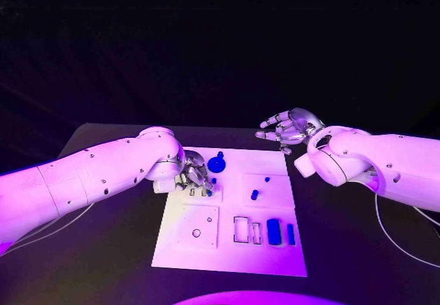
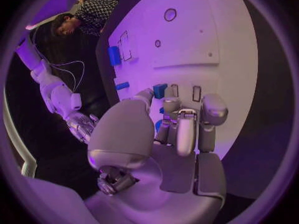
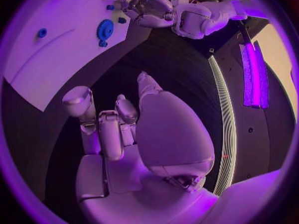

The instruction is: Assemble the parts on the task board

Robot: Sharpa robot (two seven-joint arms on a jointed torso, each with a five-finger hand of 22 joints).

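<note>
The white task board lies mid-table. My left hand is low over its far left part, fingers curled down beside two small slots. A small blue part sits at the thumb tip, in line with those slots, and more blue shows between thumb and fingers. Whether the hand grips any of it is hidden. A blue gear lies just right of that hand. My right hand hovers off the board's far right corner, fingers apart, holding nothing.
Two small blue parts stand on the board's far right part. A long blue block and a thinner blue bar lie at the near right, beside two upright slots. A raised plate with holes is at the near left. Black table surrounds the board.
</note>
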